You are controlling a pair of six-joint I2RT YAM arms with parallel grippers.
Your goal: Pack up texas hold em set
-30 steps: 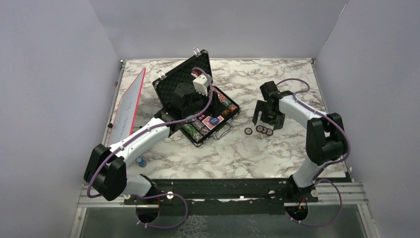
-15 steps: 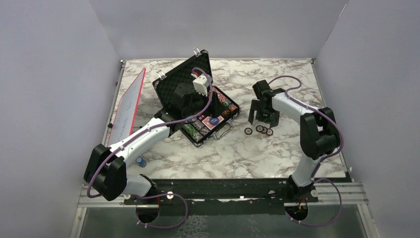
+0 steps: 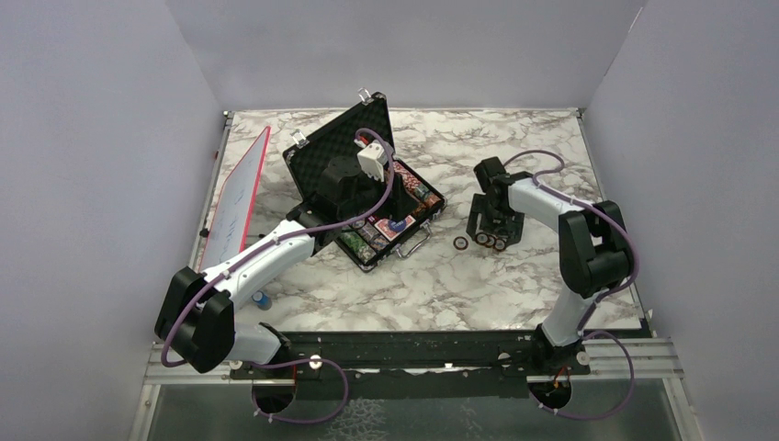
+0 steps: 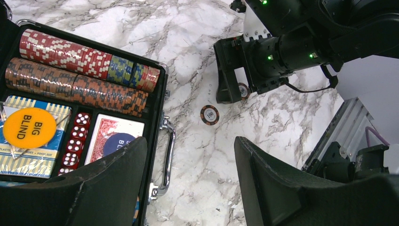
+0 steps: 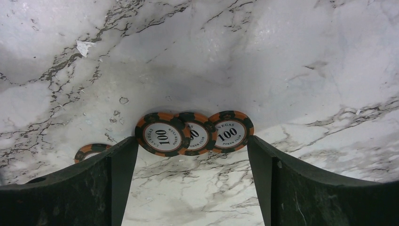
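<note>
The black briefcase lies open on the marble table. Its tray holds rows of poker chips, red dice, red-backed cards, an orange disc and a blue disc. My left gripper hovers open and empty over the case's metal handle. Several loose orange-and-black chips lie to the right of the case. My right gripper is open low over them, its fingers either side of three overlapping chips. A fourth chip lies outside the left finger.
A red-edged white board leans at the table's left edge. A small blue-tipped tool lies by the left arm's base. Grey walls close in the left, back and right sides. A metal rail runs along the near edge.
My right gripper has moved only slightly at the loose chips, and its fingers straddle three of them. The left arm has barely moved.
</note>
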